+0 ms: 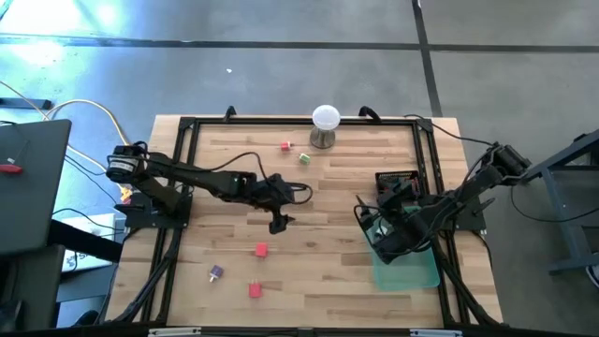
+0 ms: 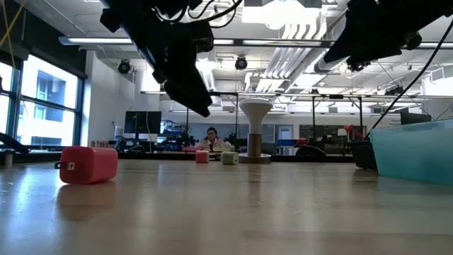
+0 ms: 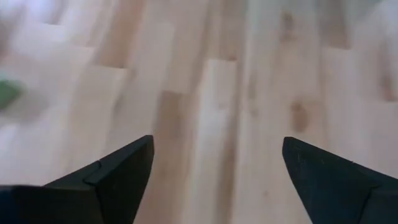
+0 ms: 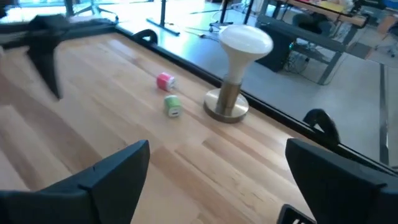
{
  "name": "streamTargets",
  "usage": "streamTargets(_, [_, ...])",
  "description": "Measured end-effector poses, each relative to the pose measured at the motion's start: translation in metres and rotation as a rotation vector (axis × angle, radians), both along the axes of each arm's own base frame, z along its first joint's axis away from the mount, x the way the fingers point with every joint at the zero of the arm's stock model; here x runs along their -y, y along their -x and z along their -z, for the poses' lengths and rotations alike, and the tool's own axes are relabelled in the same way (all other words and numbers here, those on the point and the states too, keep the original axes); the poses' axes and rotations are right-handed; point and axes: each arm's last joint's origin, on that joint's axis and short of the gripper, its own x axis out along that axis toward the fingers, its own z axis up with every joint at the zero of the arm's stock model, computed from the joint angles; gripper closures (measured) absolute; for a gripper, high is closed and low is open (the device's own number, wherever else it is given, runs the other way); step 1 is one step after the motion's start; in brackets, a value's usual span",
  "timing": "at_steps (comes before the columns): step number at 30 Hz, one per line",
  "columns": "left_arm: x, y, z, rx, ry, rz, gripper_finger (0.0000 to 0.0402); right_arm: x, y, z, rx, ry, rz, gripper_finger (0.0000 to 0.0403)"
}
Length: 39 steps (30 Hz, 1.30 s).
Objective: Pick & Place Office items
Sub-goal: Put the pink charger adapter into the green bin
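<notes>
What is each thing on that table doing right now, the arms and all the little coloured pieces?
Left gripper: open, empty, over bare wood mid-table.
Right gripper: open, empty, above the green tray.
Pink piece: lying free beside the ball stand.
Pale green piece: lying free next to it.
Red piece: lying free, untouched.
Second red piece: lying free near the table's edge.
Purple piece: lying free.

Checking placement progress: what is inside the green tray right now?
The right gripper and arm hang over the far part of the green tray, covering it. The near part shows only bare tray floor. Anything under the arm cannot be seen.
</notes>
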Motion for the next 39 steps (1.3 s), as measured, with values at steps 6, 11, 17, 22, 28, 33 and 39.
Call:
streamTargets(6, [-0.042, 0.01, -0.007, -0.054, -0.188, 0.012, 0.0046, -0.006, -0.009, -0.001, 0.0, 0.009, -0.045, 0.0038])
streamTargets(11, [-0.099, 0.022, -0.006, -0.103, -0.267, 0.029, 0.0046, -0.01, -0.015, -0.002, -0.016, -0.008, -0.09, 0.0037])
streamTargets(17, [-0.173, 0.04, 0.014, -0.092, -0.137, -0.077, 0.0046, -0.015, -0.022, -0.004, -0.013, -0.025, -0.133, 0.0038])
streamTargets(22, [-0.208, 0.047, 0.028, -0.049, -0.128, -0.135, 0.0046, -0.017, -0.025, -0.006, -0.003, -0.024, -0.146, 0.0037])
streamTargets(28, [-0.217, 0.039, 0.036, 0.007, -0.181, -0.126, 0.0046, -0.017, -0.025, -0.006, -0.003, -0.027, -0.147, 0.0037])
streamTargets(33, [-0.217, 0.032, 0.043, 0.02, -0.161, -0.152, 0.0046, -0.018, -0.025, -0.005, -0.016, -0.056, -0.162, 0.0039])
streamTargets(39, [-0.213, 0.029, 0.044, 0.034, -0.091, -0.203, 0.0046, -0.018, -0.025, -0.004, -0.033, -0.087, -0.178, 0.004])
